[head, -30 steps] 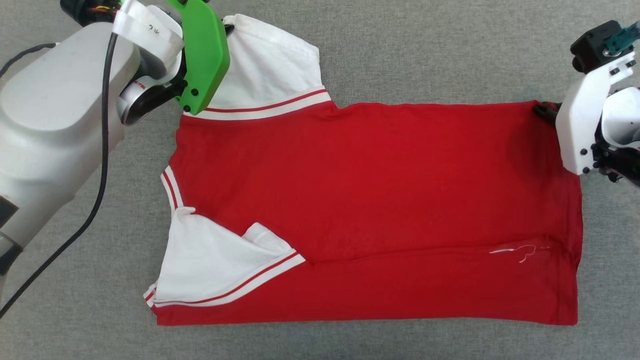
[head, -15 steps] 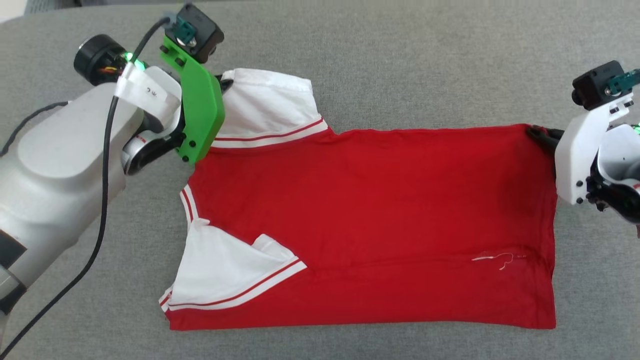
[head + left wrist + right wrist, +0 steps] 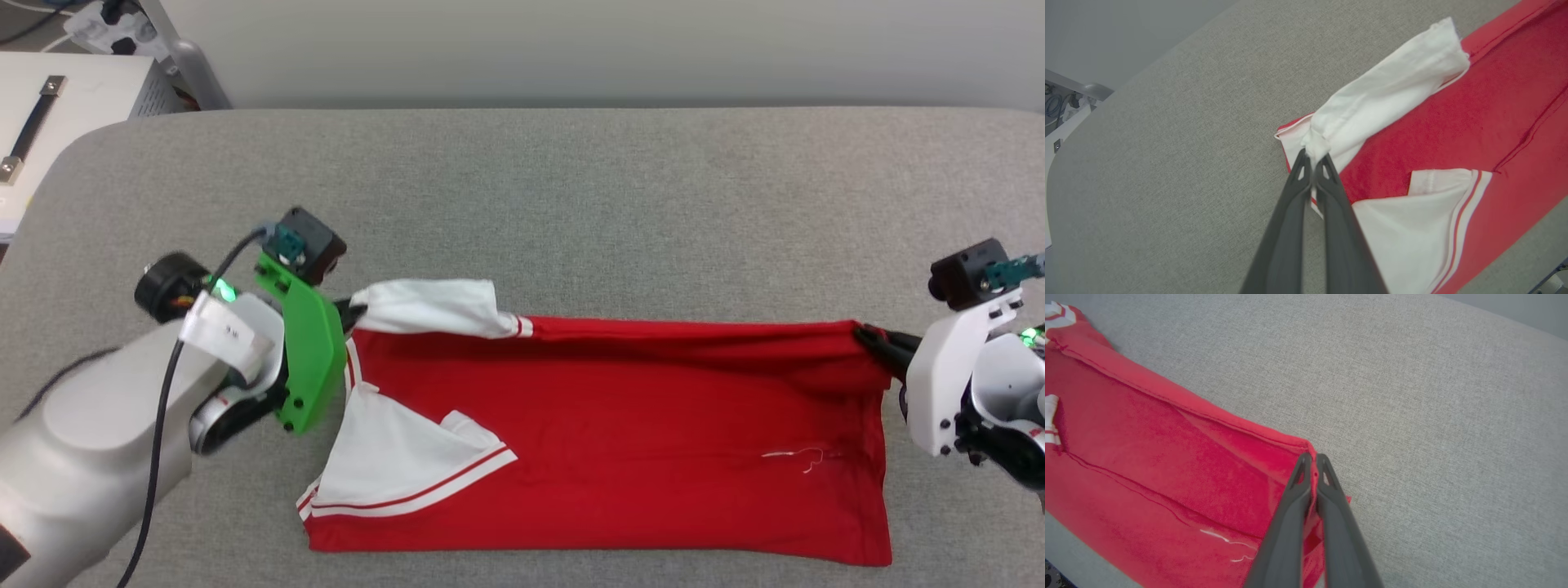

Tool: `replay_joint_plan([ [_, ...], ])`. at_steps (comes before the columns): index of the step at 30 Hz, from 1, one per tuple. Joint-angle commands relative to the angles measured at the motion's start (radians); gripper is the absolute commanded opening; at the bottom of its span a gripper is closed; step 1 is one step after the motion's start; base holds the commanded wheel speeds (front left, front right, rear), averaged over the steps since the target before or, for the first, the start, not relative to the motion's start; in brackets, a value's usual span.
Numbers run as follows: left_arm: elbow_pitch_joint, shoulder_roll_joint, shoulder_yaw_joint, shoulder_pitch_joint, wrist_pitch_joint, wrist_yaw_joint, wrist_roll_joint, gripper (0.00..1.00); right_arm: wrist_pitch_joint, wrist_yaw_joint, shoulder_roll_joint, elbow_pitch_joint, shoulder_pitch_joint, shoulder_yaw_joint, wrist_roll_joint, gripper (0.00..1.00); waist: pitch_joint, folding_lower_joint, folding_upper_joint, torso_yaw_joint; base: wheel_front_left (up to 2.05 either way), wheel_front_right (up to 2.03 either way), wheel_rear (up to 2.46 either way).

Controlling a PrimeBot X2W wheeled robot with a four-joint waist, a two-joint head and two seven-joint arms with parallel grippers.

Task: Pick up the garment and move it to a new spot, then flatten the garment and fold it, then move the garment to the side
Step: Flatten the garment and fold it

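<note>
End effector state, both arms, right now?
Left end effector: closed, holding the garment by its white sleeve.
Right end effector: closed, holding a red corner of the garment.

Robot lab or test room, not a home. A large grey cloth-covered tabletop (image 3: 571,204) with rounded corners stands against a plain pale wall (image 3: 571,49). Past the far left corner there is a white equipment box (image 3: 82,98) with a black strap handle (image 3: 31,129), a power strip (image 3: 102,18) with plugs in it, and a grey metal post (image 3: 189,72). The left wrist view shows loose bluish cables (image 3: 1052,107) beyond the tabletop's edge. Bare, utilitarian fittings throughout.
</note>
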Motion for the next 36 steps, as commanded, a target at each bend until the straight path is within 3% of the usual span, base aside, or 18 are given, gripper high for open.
replay_joint_plan([
  [1,-0.019,0.014,0.002,0.047,-0.01,0.017,-0.016,0.0,-0.008,0.0,-0.003,-0.013,0.034,-0.006,0.009,0.0,-0.04,0.0001,0.0,0.011,0.0,0.0,0.0],
  [12,-0.128,0.069,0.002,0.29,-0.023,0.098,-0.042,0.0,-0.004,0.0,-0.005,-0.074,0.238,-0.074,0.013,0.0,-0.059,0.0001,0.0,0.021,0.0,0.0,0.0],
  [25,-0.071,0.027,0.002,0.399,-0.055,0.116,-0.068,0.0,0.009,0.0,0.068,-0.024,0.372,-0.132,-0.028,0.0,-0.023,0.0001,0.0,0.02,0.0,0.0,0.0],
  [26,-0.066,0.024,0.005,0.401,-0.062,0.119,-0.069,0.0,0.002,0.0,0.076,-0.013,0.375,-0.139,-0.033,0.04,-0.022,0.0001,0.0,0.02,0.0,0.0,0.0],
  [27,-0.06,0.021,0.012,0.403,-0.078,0.125,-0.07,0.37,-0.006,0.0,0.085,-0.005,0.376,-0.145,-0.041,0.55,-0.022,0.0001,0.0,0.021,0.0,0.0,0.0],
  [28,-0.057,0.019,0.02,0.406,-0.095,0.133,-0.071,0.84,-0.014,0.0,0.093,-0.003,0.377,-0.151,-0.047,1.0,-0.023,0.0001,0.0,0.02,0.0,0.0,0.0],
  [29,-0.056,0.016,0.028,0.409,-0.116,0.142,-0.07,1.0,-0.023,0.0,0.099,-0.002,0.377,-0.158,-0.05,1.0,-0.025,0.0001,0.0,0.019,0.0,0.0,0.0],
  [36,-0.075,0.004,0.095,0.456,-0.291,0.228,-0.066,1.0,-0.09,0.0,0.104,-0.072,0.407,-0.243,-0.052,1.0,-0.062,0.0001,0.0,0.023,0.0,0.0,0.0],
])
